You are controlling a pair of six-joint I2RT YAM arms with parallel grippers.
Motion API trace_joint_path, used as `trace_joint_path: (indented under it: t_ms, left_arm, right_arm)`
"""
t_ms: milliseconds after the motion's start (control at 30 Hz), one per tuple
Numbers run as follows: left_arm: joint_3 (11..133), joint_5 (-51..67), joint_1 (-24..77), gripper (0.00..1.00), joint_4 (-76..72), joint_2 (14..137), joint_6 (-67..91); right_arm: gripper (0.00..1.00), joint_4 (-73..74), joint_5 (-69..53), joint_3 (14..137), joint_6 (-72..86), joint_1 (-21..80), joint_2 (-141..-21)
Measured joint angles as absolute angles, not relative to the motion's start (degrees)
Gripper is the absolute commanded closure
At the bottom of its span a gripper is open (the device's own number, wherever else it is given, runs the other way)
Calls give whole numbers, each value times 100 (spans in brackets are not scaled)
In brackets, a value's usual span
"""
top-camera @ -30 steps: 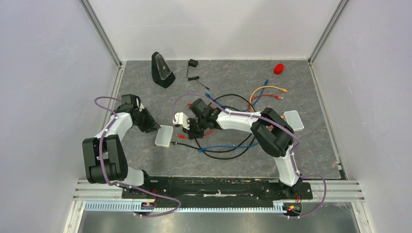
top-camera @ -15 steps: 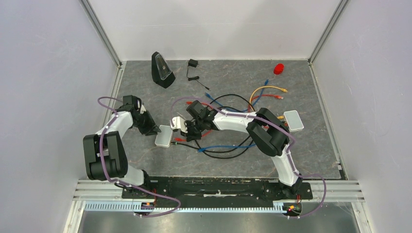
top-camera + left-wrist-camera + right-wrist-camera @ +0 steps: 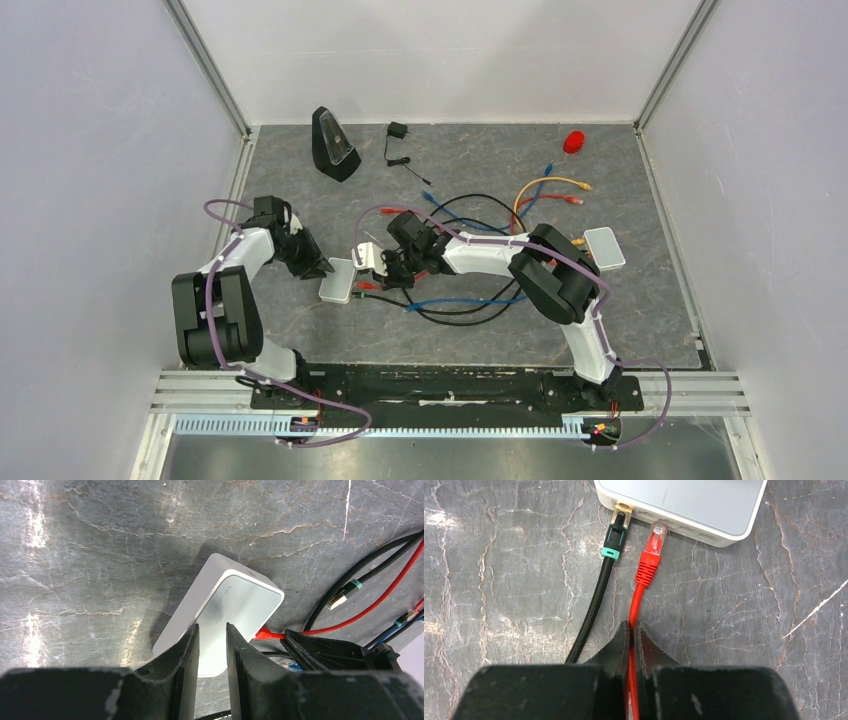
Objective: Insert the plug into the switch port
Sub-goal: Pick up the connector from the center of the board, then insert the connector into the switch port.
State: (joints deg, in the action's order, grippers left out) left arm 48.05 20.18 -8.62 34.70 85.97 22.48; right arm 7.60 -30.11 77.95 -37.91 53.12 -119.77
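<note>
The pale grey-white switch (image 3: 337, 282) lies flat on the table, left of centre. In the right wrist view its port edge (image 3: 674, 527) faces me. A black cable with a teal-collared plug (image 3: 614, 537) sits in the leftmost port. My right gripper (image 3: 631, 625) is shut on the red cable (image 3: 638, 600), a little behind its red plug (image 3: 650, 555). The plug's clear tip is at the mouth of the neighbouring port. My left gripper (image 3: 212, 630) is nearly shut and empty, with its fingers over the switch (image 3: 235, 605) at its left end (image 3: 318, 268).
A tangle of black, blue, red and orange cables (image 3: 470, 300) lies under and behind my right arm. A second white box (image 3: 605, 248) sits to the right. A black wedge device (image 3: 333, 143), a black adapter (image 3: 397, 131) and a red object (image 3: 573, 141) are at the back.
My right gripper has moved left with the red cable, bringing the plug up to the switch's port edge. The left gripper and the switch have hardly moved.
</note>
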Motion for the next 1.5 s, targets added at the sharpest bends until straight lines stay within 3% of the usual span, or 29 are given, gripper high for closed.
trace_joint_path:
  t_ms: [1500]
  left_arm:
    - [4882, 2626, -867, 68, 3454, 8882, 2134]
  right_arm:
    - [100, 344, -3120, 7605, -3385, 5262, -11909]
